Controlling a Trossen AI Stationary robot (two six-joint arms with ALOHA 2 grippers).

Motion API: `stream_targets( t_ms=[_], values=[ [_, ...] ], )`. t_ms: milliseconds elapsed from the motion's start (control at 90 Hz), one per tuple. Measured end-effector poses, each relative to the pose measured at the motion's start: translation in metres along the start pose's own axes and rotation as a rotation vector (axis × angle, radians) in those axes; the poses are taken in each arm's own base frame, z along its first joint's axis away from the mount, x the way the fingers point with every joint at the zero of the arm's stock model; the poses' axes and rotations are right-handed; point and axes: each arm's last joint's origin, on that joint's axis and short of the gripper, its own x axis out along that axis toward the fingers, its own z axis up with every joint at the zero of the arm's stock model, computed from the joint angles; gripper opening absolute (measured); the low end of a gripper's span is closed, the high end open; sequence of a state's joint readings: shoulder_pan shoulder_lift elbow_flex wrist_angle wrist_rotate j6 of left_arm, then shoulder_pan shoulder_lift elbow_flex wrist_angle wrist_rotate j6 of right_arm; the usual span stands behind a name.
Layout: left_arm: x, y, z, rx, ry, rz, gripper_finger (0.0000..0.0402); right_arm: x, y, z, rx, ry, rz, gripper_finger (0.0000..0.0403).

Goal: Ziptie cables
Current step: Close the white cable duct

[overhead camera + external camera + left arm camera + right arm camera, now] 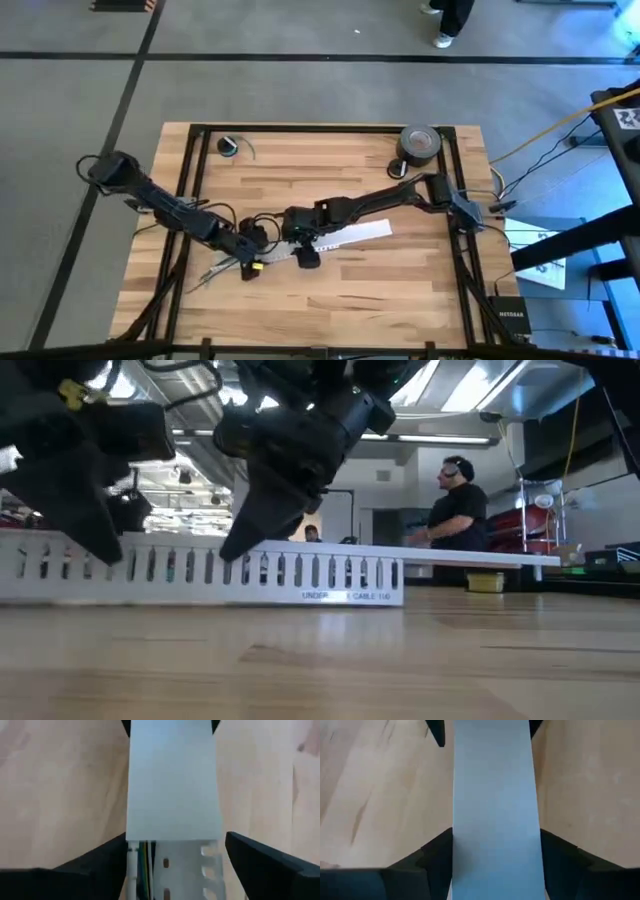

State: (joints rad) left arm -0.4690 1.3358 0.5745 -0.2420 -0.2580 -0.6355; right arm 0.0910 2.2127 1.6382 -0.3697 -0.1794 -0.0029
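A long white slotted duct (340,236) lies slanting across the middle of the table, with a flat white cover on it. The cables (143,870) lie inside its uncovered part, and their splayed ends (212,272) stick out at the duct's near-left end. My left gripper (175,835) is open, one finger on each side of the duct where the cover ends. My right gripper (496,827) stands a little farther along the duct, shut on it. The ziptie is out of view. My right gripper pinches the covered duct by its two long sides (456,845) between its two fingers. The fingers (240,540) come from above, slanting down, and lie across the duct. The duct rests flat on the table.
A roll of dark tape (420,143) lies at the far right corner and a small black ring (229,146) at the far left. A black frame (190,190) runs around the tabletop. A person (455,510) stands in the room beyond.
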Motion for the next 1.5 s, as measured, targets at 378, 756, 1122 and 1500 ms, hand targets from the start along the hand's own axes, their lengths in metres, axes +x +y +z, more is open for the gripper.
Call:
stream_targets(
  t_ms=[378,756,1122,1500],
  values=[
    [-0.020,-0.005,-0.010,-0.051,0.051,0.006,0.0304,0.000,0.001,-0.002,-0.001,0.022,-0.003,0.0218],
    [-0.007,-0.001,-0.028,-0.062,-0.112,0.099,0.0304,-0.001,-0.001,-0.002,0.002,0.023,-0.016,0.0220],
    [-0.001,0.002,-0.030,-0.051,-0.222,0.100,0.0292,-0.001,-0.001,-0.002,-0.004,0.022,-0.018,0.0220],
    [-0.002,0.000,-0.032,-0.031,-0.217,0.092,0.0215,0.000,0.000,0.000,-0.004,-0.005,-0.012,0.0220]
  ],
)
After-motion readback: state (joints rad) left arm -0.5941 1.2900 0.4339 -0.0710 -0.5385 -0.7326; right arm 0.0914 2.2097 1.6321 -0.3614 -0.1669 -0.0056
